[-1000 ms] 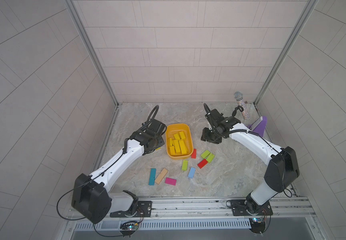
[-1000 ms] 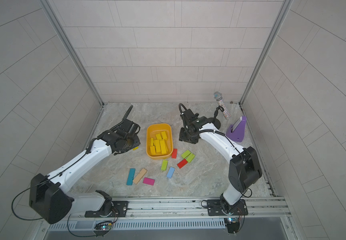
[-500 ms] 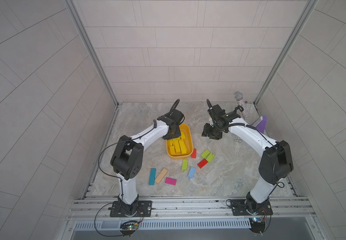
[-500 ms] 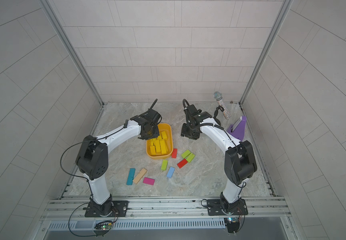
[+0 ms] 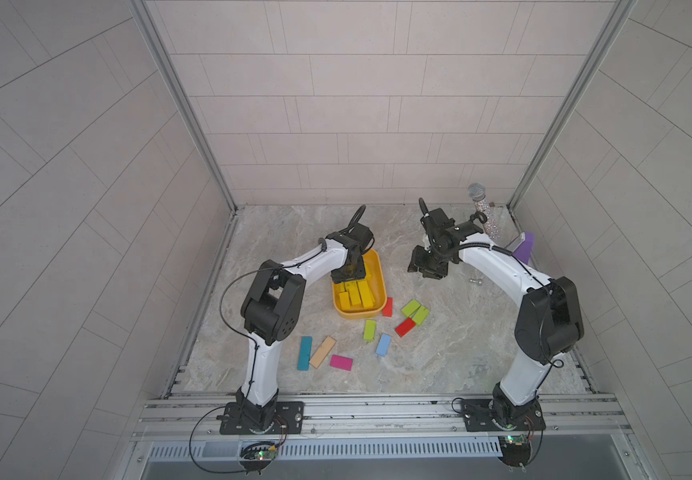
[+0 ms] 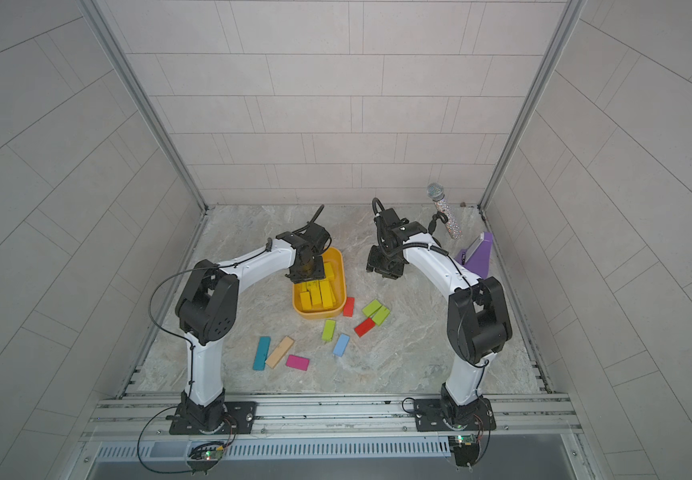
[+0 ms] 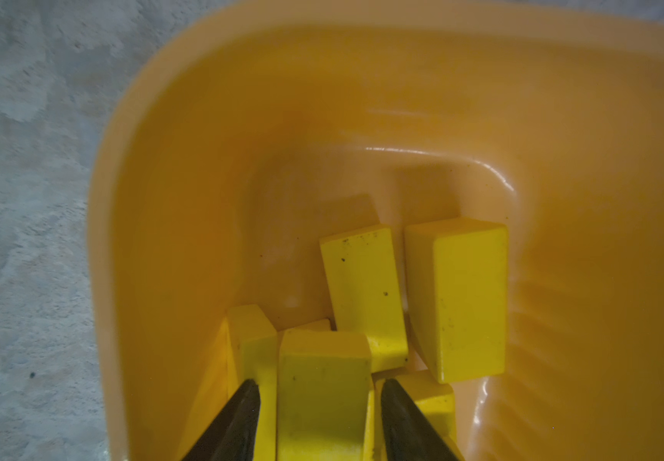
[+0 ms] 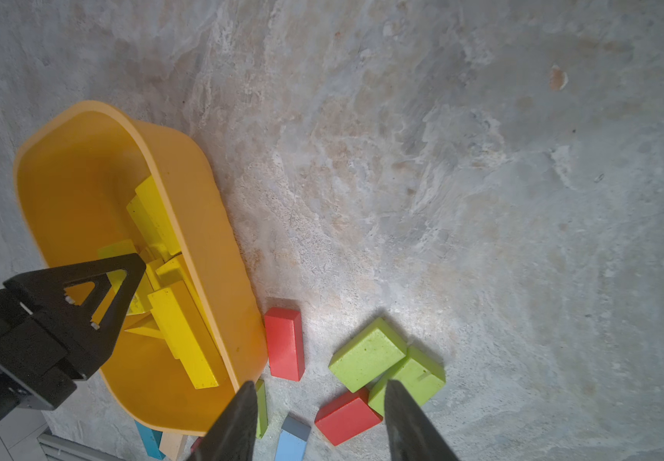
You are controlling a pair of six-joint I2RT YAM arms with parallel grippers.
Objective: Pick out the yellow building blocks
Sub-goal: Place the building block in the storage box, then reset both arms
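The yellow building blocks (image 5: 356, 294) are plain, bright yellow flat bars. The left wrist view shows small dark specks on them. They lie heaped and criss-crossed in the orange-yellow tub (image 5: 380, 272) on the bench (image 5: 452, 340). The left gripper (image 7: 318, 385) hangs inside the tub, its jaws spread either side of one block without clamping it. The right gripper (image 8: 320, 383) hovers over the bench beside the tub, spread and empty.

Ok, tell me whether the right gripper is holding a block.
No, the right gripper stands open with nothing between its jaws.
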